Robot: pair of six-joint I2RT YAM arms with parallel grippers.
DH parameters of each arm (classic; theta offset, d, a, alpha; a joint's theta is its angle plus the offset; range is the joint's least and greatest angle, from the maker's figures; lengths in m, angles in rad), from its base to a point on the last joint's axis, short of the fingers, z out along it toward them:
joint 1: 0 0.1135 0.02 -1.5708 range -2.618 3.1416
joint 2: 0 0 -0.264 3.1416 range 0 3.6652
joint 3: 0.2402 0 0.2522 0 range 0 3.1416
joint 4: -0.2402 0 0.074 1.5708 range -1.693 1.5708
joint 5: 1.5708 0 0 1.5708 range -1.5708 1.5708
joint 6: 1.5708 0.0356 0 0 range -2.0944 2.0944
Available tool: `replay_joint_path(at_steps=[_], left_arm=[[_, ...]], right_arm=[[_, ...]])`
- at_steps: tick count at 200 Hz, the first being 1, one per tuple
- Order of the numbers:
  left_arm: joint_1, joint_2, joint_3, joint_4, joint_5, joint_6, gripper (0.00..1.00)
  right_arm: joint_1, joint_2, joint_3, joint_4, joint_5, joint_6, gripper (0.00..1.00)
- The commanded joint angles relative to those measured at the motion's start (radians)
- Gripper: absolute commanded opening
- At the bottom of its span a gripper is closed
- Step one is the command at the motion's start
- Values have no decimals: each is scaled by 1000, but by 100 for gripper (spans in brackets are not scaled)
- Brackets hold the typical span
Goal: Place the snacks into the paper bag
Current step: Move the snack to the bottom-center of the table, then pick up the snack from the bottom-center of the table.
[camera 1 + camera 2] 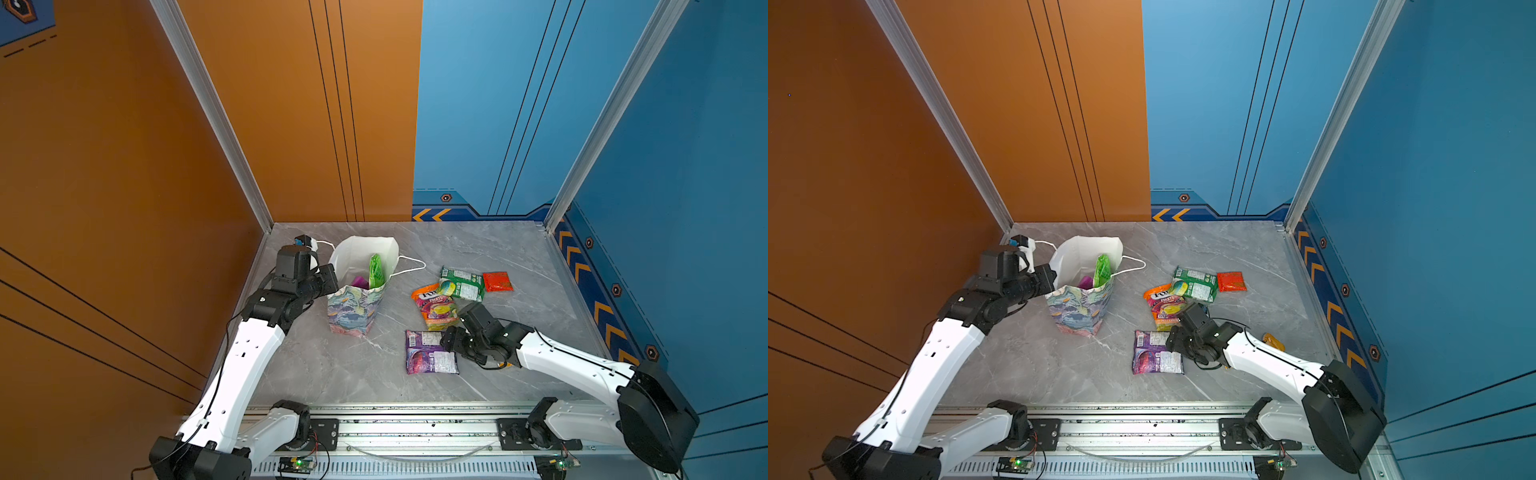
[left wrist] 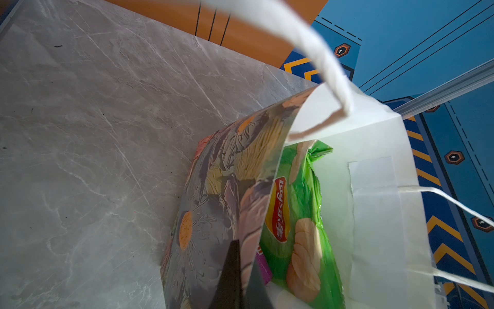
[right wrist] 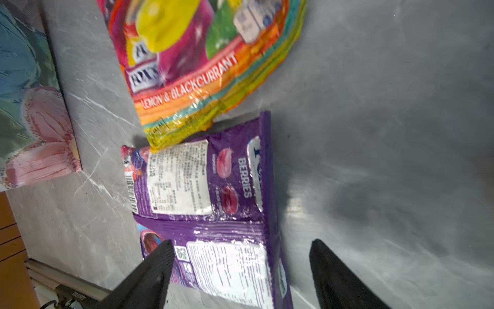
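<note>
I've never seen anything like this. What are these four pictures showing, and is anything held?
Two white robot arms work at a grey table. Two pictures look down from overhead; two come from cameras on the wrists. The left gripper is shut on the wall of the paper bag, which holds a green Lay's chips packet. The right gripper hovers open over a purple packet. A Fox's fruits packet, a green-white packet and a small red packet lie nearby.

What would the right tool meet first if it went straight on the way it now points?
Most likely the purple packet: the right tool, jaws open, points down at it, with the table beneath. How far above the packet it hangs is unclear.
</note>
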Motion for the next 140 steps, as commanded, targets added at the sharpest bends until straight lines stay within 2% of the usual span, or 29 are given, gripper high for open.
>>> replay_joint_path(at_steps=[1, 41, 91, 107, 140], left_arm=[[8, -13, -11, -5, -5, 19, 0], [8, -14, -13, -5, -6, 21, 0], [7, -13, -13, -5, -7, 23, 0], [8, -12, -13, -5, -7, 23, 0], [6, -9, -13, -5, -11, 21, 0]], right_arm=[[-1, -18, -60, 43, -73, -55, 76], [1, 8, -97, 121, -113, -114, 65], [10, 80, -95, 169, -111, -127, 46], [13, 97, -90, 167, -104, -126, 39], [16, 91, -90, 156, -80, -125, 16]])
